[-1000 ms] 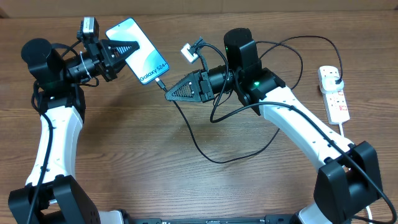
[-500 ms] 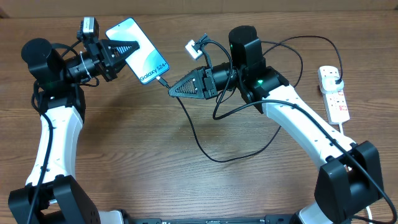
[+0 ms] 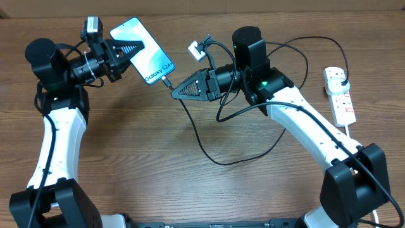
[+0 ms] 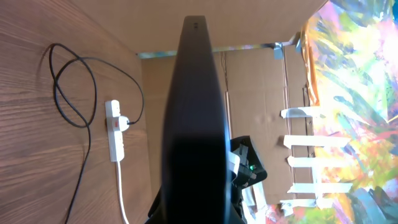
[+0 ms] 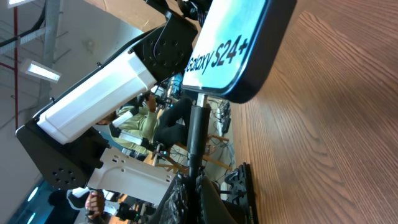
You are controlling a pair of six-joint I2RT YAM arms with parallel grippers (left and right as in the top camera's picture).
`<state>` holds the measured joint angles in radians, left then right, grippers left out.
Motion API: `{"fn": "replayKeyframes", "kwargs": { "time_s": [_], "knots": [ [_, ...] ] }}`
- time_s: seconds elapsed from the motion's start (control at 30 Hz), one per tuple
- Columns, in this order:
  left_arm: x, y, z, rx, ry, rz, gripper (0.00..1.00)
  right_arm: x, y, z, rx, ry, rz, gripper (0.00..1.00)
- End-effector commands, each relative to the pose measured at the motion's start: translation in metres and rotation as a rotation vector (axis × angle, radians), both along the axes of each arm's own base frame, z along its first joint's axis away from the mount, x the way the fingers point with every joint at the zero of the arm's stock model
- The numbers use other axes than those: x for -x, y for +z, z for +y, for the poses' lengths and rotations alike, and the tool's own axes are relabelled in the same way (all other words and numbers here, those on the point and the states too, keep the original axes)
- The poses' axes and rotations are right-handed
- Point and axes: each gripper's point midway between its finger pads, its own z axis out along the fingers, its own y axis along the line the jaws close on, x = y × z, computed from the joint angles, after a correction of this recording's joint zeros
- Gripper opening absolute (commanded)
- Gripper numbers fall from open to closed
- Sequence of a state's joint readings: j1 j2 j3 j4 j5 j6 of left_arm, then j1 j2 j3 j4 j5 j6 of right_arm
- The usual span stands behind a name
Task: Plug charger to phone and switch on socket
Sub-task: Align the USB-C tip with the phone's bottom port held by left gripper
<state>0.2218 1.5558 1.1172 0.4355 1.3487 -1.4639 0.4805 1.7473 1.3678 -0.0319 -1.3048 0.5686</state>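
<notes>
My left gripper (image 3: 134,49) is shut on the phone (image 3: 143,50) and holds it tilted above the table's far left, its cyan screen lit. In the left wrist view the phone (image 4: 193,106) shows edge-on as a dark slab between the jaws (image 4: 195,214). My right gripper (image 3: 173,93) is shut on the charger's connector (image 5: 196,130), whose tip meets the phone's bottom edge (image 5: 231,43). The black cable (image 3: 209,152) loops over the table to a plug (image 3: 342,78) in the socket (image 3: 342,101) at the far right. The socket also shows in the left wrist view (image 4: 115,134).
The socket's thick white cord (image 3: 355,136) runs toward the table's front right edge. The black cable's loop lies across the middle of the table below the right arm. Cardboard panels (image 4: 249,93) stand behind the table.
The left gripper has shifted the phone slightly right. The right gripper moved a little up and right with the connector a second ago and has since held still.
</notes>
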Motion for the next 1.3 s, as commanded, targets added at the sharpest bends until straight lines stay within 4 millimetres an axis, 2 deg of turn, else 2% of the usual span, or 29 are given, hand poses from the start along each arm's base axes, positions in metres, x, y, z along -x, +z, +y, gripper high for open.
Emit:
{"fn": "replayKeyframes", "kwargs": {
  "time_s": [0.0,0.27,0.63,0.87,1.27],
  "knots": [
    [0.010,0.007,-0.014,-0.013,-0.067,-0.043,0.04,-0.001,0.015,0.001,-0.015,-0.029,-0.037,0.04],
    [0.014,0.007,-0.022,-0.017,-0.101,-0.053,0.04,-0.005,0.018,0.002,-0.023,-0.046,-0.045,0.04],
    [0.016,0.007,-0.023,-0.013,-0.115,-0.044,0.04,-0.005,0.018,0.002,-0.022,-0.050,-0.045,0.04],
    [0.026,0.007,-0.033,-0.013,-0.179,-0.046,0.04,-0.006,0.019,0.002,-0.023,-0.054,-0.048,0.04],
    [0.023,0.007,-0.031,-0.014,-0.161,-0.046,0.04,0.001,0.019,0.001,-0.025,-0.016,-0.030,0.04]
  ]
}}
